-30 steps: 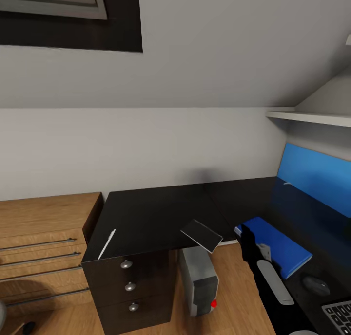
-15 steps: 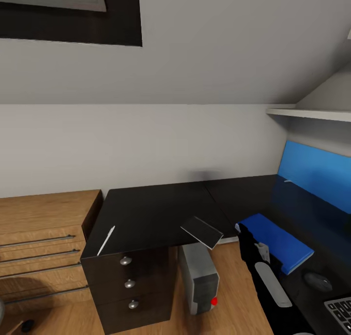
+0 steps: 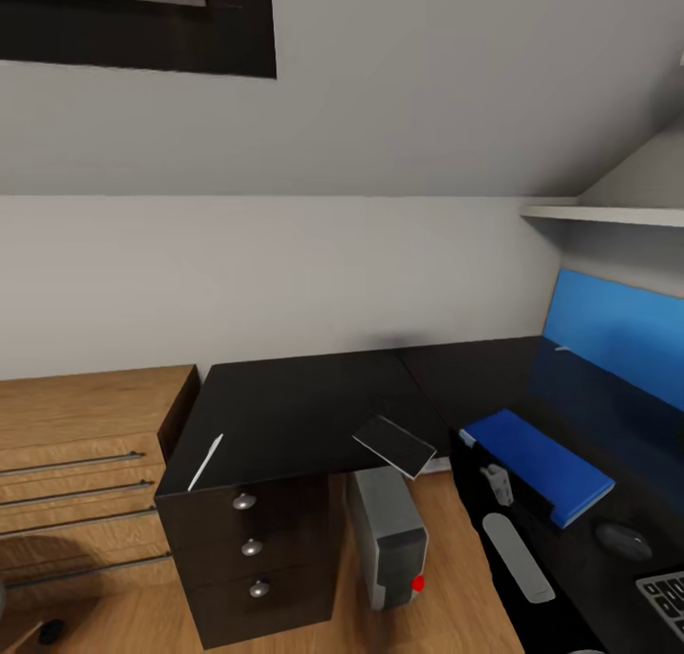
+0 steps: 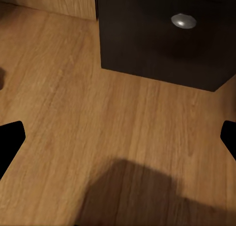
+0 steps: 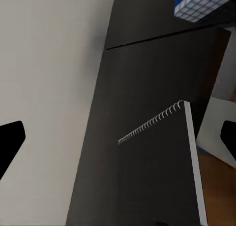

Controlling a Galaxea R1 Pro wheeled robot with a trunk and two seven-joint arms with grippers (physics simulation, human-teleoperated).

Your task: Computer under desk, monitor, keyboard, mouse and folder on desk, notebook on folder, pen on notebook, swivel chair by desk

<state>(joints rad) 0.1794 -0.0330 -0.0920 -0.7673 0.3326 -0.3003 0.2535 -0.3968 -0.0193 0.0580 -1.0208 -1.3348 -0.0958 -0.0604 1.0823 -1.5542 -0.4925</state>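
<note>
Both grippers' fingers are spread wide and empty. The right gripper (image 5: 118,140) looks along the desk (image 3: 294,407) at the notebook (image 3: 394,445), overhanging its near edge, probably next for stacking on the folder (image 3: 541,464) to its right; the left gripper (image 4: 118,140) faces floor.

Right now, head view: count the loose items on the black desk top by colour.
Blue: 1, the folder
Dark grey: 3, the notebook, the mouse and the keyboard
Whitish: 1, the pen
Total: 5
</note>
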